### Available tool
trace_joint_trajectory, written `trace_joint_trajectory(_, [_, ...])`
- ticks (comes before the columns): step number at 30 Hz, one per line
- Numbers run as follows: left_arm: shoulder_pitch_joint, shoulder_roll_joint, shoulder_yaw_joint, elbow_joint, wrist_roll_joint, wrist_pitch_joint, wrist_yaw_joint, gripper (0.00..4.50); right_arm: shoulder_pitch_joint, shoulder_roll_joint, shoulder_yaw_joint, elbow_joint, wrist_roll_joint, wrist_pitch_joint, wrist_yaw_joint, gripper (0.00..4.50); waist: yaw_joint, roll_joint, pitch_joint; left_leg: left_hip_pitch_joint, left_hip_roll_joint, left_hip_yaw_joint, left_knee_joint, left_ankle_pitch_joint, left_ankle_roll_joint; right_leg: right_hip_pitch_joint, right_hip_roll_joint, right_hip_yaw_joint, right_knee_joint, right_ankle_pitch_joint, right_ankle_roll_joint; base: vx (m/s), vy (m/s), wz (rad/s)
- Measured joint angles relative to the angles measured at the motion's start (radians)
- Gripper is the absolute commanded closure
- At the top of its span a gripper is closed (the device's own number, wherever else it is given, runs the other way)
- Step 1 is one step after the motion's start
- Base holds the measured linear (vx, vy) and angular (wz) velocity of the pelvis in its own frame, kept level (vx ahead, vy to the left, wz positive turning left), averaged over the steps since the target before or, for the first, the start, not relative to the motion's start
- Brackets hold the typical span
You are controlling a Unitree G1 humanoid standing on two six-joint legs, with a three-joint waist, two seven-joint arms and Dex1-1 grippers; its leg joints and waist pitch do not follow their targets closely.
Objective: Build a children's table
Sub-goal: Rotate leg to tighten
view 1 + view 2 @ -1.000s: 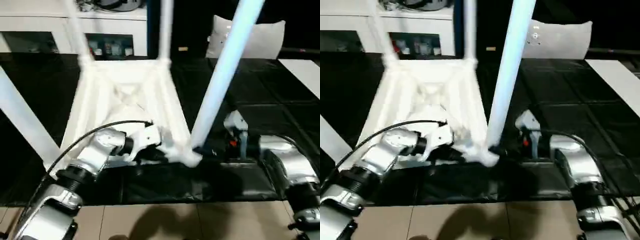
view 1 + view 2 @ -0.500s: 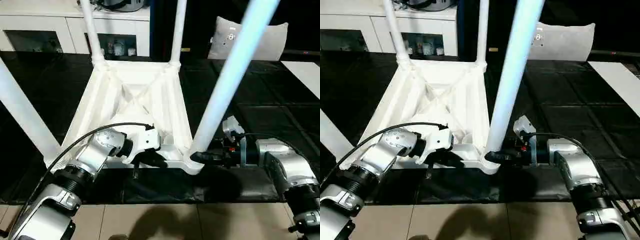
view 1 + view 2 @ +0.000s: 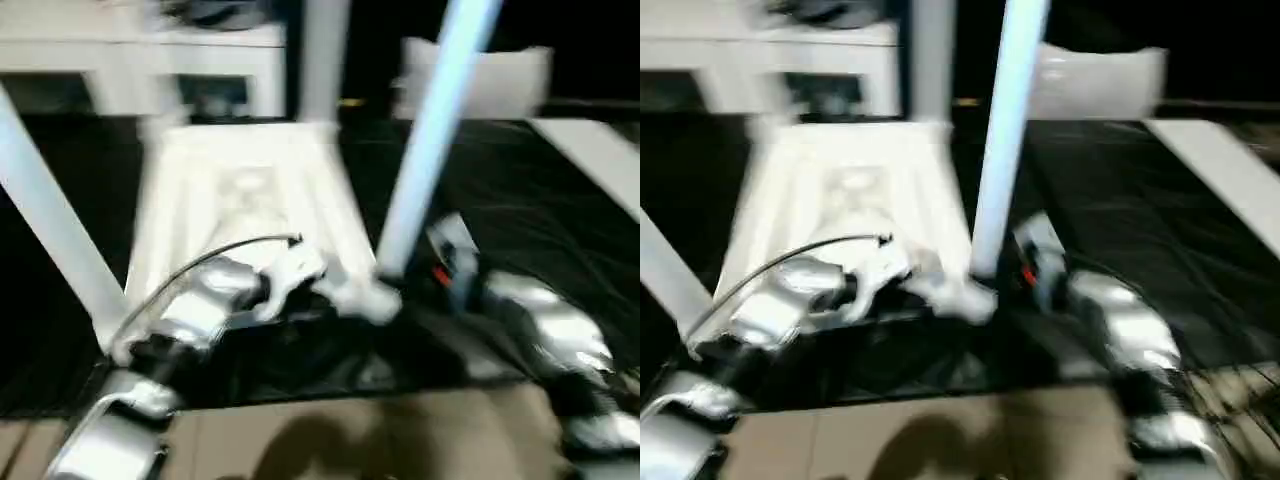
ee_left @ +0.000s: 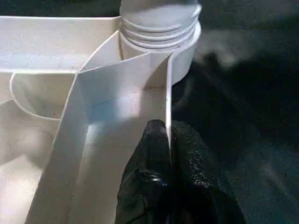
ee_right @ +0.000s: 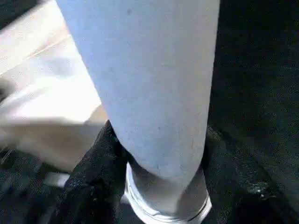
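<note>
The black-covered surface (image 3: 560,215) carries the children's table, which lies upside down on it: the white top (image 3: 235,205) rests ribbed side up in the middle, and legs rise from its corner sockets.

The near right leg (image 3: 425,150) is the one that matters. Its long axis runs up and away from the socket, leaning slightly, and its foot sits in the near right corner socket (image 4: 161,35), where the screw ridges show just above the collar. The right hand (image 5: 154,186) is the nearer one: the right wrist view shows its 2 black fingers on either side of the leg's base, wrapped around it, so I judge it gripping the leg just above the socket. Any next turn or push would go around or along that upright axis.

The left hand (image 4: 163,154) is pinched closed on the thin wall of the top, just beside that same socket, steadying the top.

Against half a second ago, the whole head view has swung and blurred, which is the camera moving. The right hand's fingers have narrowed onto the leg since 1 second ago; the left hand's pinch on the wall is unchanged.
</note>
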Motion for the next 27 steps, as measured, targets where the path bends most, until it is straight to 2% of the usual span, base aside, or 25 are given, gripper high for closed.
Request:
trace_joint_trajectory(1, [-0.005,-0.017,0.005,0.006,0.003,0.015,0.039,4.5,-0.008,0.025,-0.007,0.021,-0.007,-0.027,-0.056,2.45,-0.013,0.007,0.003,-0.001,0.012,-0.007,-0.001,0.0,0.0,0.009,0.0,-0.012,-0.013,0.0,0.0,0.0,0.0,0.0])
trace_joint_trajectory(2, [-0.005,-0.024,0.007,0.008,0.005,0.018,0.055,4.5,-0.01,0.036,-0.008,0.032,-0.009,-0.045,-0.077,2.13,-0.017,0.008,0.005,0.0,0.012,-0.007,-0.001,0.0,0.0,0.012,0.001,-0.009,-0.012,0.0,0.0,0.0,0.0,0.0])
trace_joint_trajectory(3, [-0.005,-0.027,0.007,0.009,0.007,0.018,0.063,4.5,-0.01,0.042,-0.011,0.039,-0.009,-0.057,-0.085,1.93,-0.017,0.005,0.008,0.004,0.008,-0.006,0.0,-0.001,0.001,0.013,0.0,-0.001,-0.005,0.0,0.0,0.0,0.0,0.0])
trace_joint_trajectory(4, [-0.005,-0.028,0.009,0.009,0.008,0.017,0.066,4.5,-0.009,0.043,-0.014,0.04,-0.007,-0.059,-0.084,1.93,-0.018,0.0,0.011,0.016,0.002,-0.003,0.0,-0.001,0.001,0.011,0.0,0.012,0.005,0.0,0.0,0.0,0.0,0.0])
trace_joint_trajectory(5, [-0.005,-0.033,0.01,0.011,0.008,0.014,0.068,4.5,-0.009,0.046,-0.019,0.039,-0.003,-0.059,-0.083,1.8,-0.017,-0.002,0.013,0.021,-0.008,0.005,0.0,-0.001,0.001,0.009,-0.003,0.012,0.009,-0.001,0.0,0.052,0.014,0.02])
trace_joint_trajectory(6, [-0.005,-0.035,0.01,0.011,0.009,0.011,0.069,4.5,-0.01,0.046,-0.022,0.037,-0.002,-0.059,-0.082,1.73,-0.016,-0.001,0.013,0.021,-0.011,0.005,-0.003,-0.002,0.002,0.007,-0.012,0.001,0.008,0.0,0.0,0.052,0.014,0.02])
trace_joint_trajectory(7, [-0.005,-0.036,0.011,0.009,0.009,0.008,0.069,4.5,-0.01,0.046,-0.023,0.035,-0.002,-0.061,-0.081,1.62,-0.014,0.003,0.012,0.016,-0.009,0.002,-0.004,-0.002,0.002,0.008,-0.019,-0.019,0.001,0.0,0.0,0.0,0.0,0.0])
trace_joint_trajectory(10, [-0.005,-0.033,0.0,0.005,0.014,-0.007,0.062,4.5,-0.008,0.032,-0.02,0.029,-0.002,-0.059,-0.055,1.32,-0.018,0.007,0.012,0.012,-0.009,-0.001,-0.006,-0.002,0.003,0.012,-0.028,-0.039,-0.011,0.0,0.0,0.0,0.0,0.0])
trace_joint_trajectory(13, [-0.005,-0.018,-0.014,0.004,0.018,-0.038,0.042,4.5,-0.006,0.004,-0.008,0.029,-0.002,-0.071,-0.012,1.07,-0.027,0.008,0.011,0.007,-0.01,-0.007,-0.006,-0.004,0.006,0.012,-0.031,-0.036,-0.015,0.0,0.0,0.0,0.0,0.0])
trace_joint_trajectory(15, [-0.002,-0.006,-0.022,0.0,0.018,-0.063,0.02,4.5,-0.002,-0.023,-0.003,0.028,0.007,-0.082,0.036,0.88,-0.028,0.008,0.011,0.001,-0.011,-0.007,-0.005,-0.006,0.009,0.009,-0.032,-0.034,-0.015,0.0,0.0,0.0,0.0,0.0])
trace_joint_trajectory(18, [0.015,0.025,-0.038,-0.028,0.016,-0.099,-0.051,4.5,0.018,-0.077,-0.006,0.026,0.043,-0.077,0.142,0.63,-0.013,0.007,0.011,-0.001,-0.012,-0.004,-0.006,-0.007,0.011,0.007,-0.032,-0.029,-0.008,0.0,-0.001,0.0,0.0,0.0])
trace_joint_trajectory(20, [0.023,0.056,-0.048,-0.042,0.008,-0.125,-0.106,4.5,0.026,-0.108,0.005,0.02,0.053,-0.085,0.214,0.38,0.003,0.006,0.012,-0.001,-0.015,0.004,-0.005,-0.009,0.011,0.001,-0.031,-0.014,0.008,0.0,-0.001,0.0,0.0,0.0])
trace_joint_trajectory(22, [0.026,0.083,-0.064,-0.052,-0.007,-0.158,-0.168,4.5,0.033,-0.175,0.014,0.003,0.054,-0.112,0.297,0.38,0.028,0.006,0.012,-0.004,-0.017,0.007,-0.006,-0.009,0.011,-0.01,-0.031,-0.005,0.021,0.0,0.0,0.0,0.0,0.0])
trace_joint_trajectory(27, [0.026,0.141,-0.093,-0.053,-0.017,-0.238,-0.28,4.5,0.069,-0.262,0.045,-0.047,0.065,-0.169,0.485,0.38,0.064,0.004,0.012,0.001,-0.014,0.008,-0.008,-0.009,0.011,-0.017,-0.027,0.003,0.042,0.001,0.0,0.0,0.0,0.0])
